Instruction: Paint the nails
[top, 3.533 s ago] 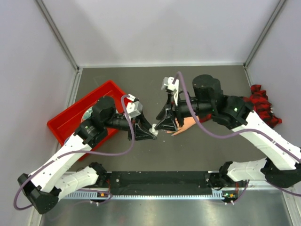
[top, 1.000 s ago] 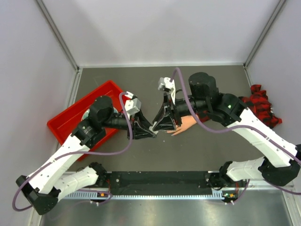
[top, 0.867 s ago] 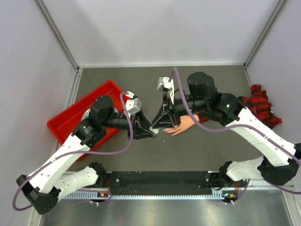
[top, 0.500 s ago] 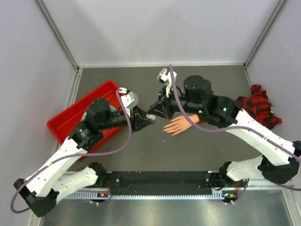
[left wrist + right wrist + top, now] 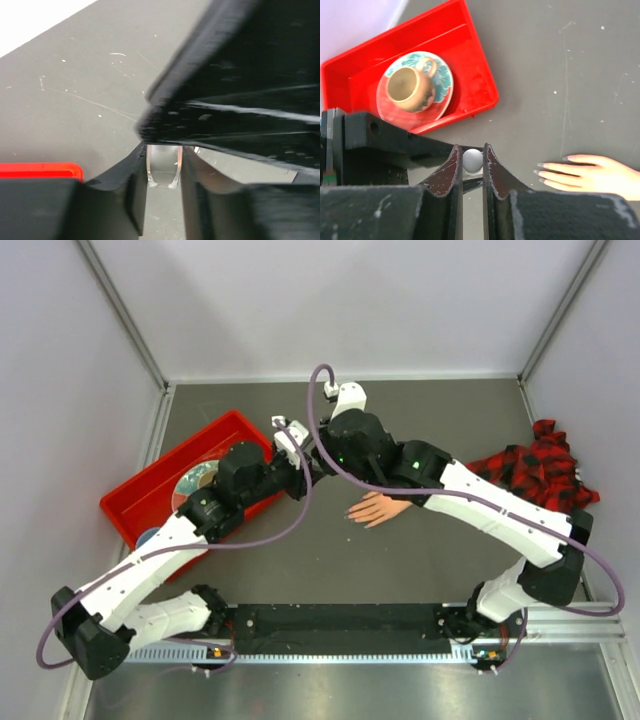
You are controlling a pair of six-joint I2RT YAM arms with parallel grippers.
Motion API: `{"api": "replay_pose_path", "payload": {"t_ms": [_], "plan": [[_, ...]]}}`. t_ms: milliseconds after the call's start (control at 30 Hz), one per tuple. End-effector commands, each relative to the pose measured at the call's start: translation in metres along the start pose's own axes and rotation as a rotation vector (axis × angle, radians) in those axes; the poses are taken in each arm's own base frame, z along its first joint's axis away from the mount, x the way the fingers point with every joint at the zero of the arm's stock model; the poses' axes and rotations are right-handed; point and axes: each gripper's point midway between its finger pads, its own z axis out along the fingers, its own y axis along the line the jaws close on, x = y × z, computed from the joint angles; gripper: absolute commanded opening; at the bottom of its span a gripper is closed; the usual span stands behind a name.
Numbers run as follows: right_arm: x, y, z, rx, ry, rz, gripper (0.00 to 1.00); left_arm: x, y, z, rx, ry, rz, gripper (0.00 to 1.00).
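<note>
Right of the right gripper (image 5: 471, 165), near: nails (image 5: 541, 172), fake hand (image 5: 600, 177) lengthwise, fingertips toward it | right gripper pinches white cap (image 5: 472, 159), nearer | left gripper (image 5: 162, 172) pinches clear bottle (image 5: 162, 165)

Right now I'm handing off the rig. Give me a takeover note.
Left gripper: shut on the small clear bottle.
Right gripper: shut on its white cap.
Fake hand: flat on the table, just right of the grippers, fingertips toward them.
Done: bottle and cap both gripped; can't tell if the cap is loosened.
Left: open the bottle, paint the nails, which look grey.
</note>
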Motion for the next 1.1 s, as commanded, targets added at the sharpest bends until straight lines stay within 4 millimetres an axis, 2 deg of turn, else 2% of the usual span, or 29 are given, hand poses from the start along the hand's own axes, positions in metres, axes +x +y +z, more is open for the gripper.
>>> {"api": "replay_pose_path", "payload": {"t_ms": [0,33,67,133,167,200,233,267,300,333,367,400,433,467,500,533,567,600,633,667,700,767,833,867,933,967,1067], "plan": [[0.001,0.025,-0.037,-0.161,0.008,-0.011,0.0,-0.049,0.006,-0.018,-0.028,-0.193,-0.015,0.41],[0.001,0.024,-0.036,-0.176,-0.006,-0.02,0.0,-0.044,-0.013,-0.026,0.071,-0.175,-0.002,0.45],[-0.005,0.02,-0.043,-0.191,-0.031,-0.041,0.0,-0.041,-0.022,-0.031,0.124,-0.163,0.006,0.98],[-0.004,0.006,-0.039,-0.188,-0.037,-0.048,0.0,-0.042,-0.042,-0.052,0.224,-0.159,0.039,0.99],[-0.004,0.0,-0.041,-0.191,-0.044,-0.065,0.0,-0.034,-0.044,-0.06,0.229,-0.124,0.038,0.99],[-0.008,-0.004,-0.047,-0.207,-0.06,-0.067,0.0,-0.033,-0.044,-0.067,0.221,-0.121,0.041,0.99],[0.001,-0.014,-0.043,-0.191,-0.049,-0.083,0.0,-0.042,-0.047,-0.085,0.217,-0.162,0.061,0.99],[-0.001,-0.016,-0.043,-0.201,-0.072,-0.109,0.0,-0.035,-0.048,-0.094,0.213,-0.133,0.059,0.99],[-0.003,-0.019,-0.048,-0.206,-0.093,-0.119,0.0,-0.037,-0.048,-0.104,0.207,-0.144,0.087,0.99],[0.012,-0.025,-0.043,-0.198,-0.074,-0.137,0.0,-0.046,-0.051,-0.122,0.203,-0.186,0.106,0.99],[0.01,-0.022,-0.042,-0.222,-0.102,-0.154,0.0,-0.043,-0.048,-0.13,0.181,-0.175,0.109,0.99],[0.012,-0.023,-0.044,-0.233,-0.113,-0.158,0.0,-0.052,-0.046,-0.14,0.158,-0.203,0.114,0.99],[0.03,-0.026,-0.037,-0.235,-0.089,-0.166,0.0,-0.058,-0.044,-0.153,0.127,-0.239,0.117,0.99],[0.03,-0.018,-0.035,-0.276,-0.119,-0.164,0.0,-0.064,-0.029,-0.158,0.033,-0.259,0.096,0.99],[0.036,-0.017,-0.032,-0.282,-0.13,-0.167,0.0,-0.071,-0.022,-0.166,-0.015,-0.286,0.087,0.99],[0.063,-0.015,-0.026,-0.292,-0.099,-0.202,0.0,-0.077,-0.013,-0.175,-0.076,-0.317,0.075,0.99],[0.071,-0.015,-0.022,-0.275,-0.108,-0.217,0.0,-0.082,0.01,-0.183,-0.211,-0.339,0.056,0.99],[0.071,-0.006,-0.02,-0.291,-0.143,-0.222,0.0,-0.087,0.022,-0.191,-0.29,-0.368,0.008,0.99],[0.093,-0.008,-0.011,-0.272,-0.118,-0.267,0.0,-0.09,0.033,-0.201,-0.364,-0.39,-0.02,0.99],[0.102,0.002,-0.013,-0.278,-0.125,-0.291,0.0,-0.09,0.044,-0.206,-0.431,-0.402,-0.059,0.99],[0.103,0.009,-0.01,-0.288,-0.15,-0.293,0.0,-0.088,0.064,-0.219,-0.562,-0.415,-0.094,0.99],[0.124,0.018,-0.003,-0.286,-0.137,-0.325,0.0,-0.086,0.075,-0.231,-0.638,-0.437,-0.115,0.99],[0.128,0.029,-0.001,-0.303,-0.139,-0.332,0.0,-0.086,0.079,-0.241,-0.673,-0.473,-0.13,0.99],[0.138,0.035,0.006,-0.308,-0.116,-0.349,0.0,-0.087,0.078,-0.242,-0.669,-0.485,-0.137,0.99],[0.143,0.053,0.007,-0.346,-0.126,-0.363,0.0,-0.086,0.077,-0.246,-0.66,-0.516,-0.147,0.99],[0.153,0.059,0.014,-0.35,-0.11,-0.379,0.0,-0.086,0.076,-0.248,-0.658,-0.529,-0.159,0.99],[0.16,0.079,0.022,-0.38,-0.121,-0.406,0.0,-0.083,0.076,-0.247,-0.657,-0.533,-0.174,0.99]]}}
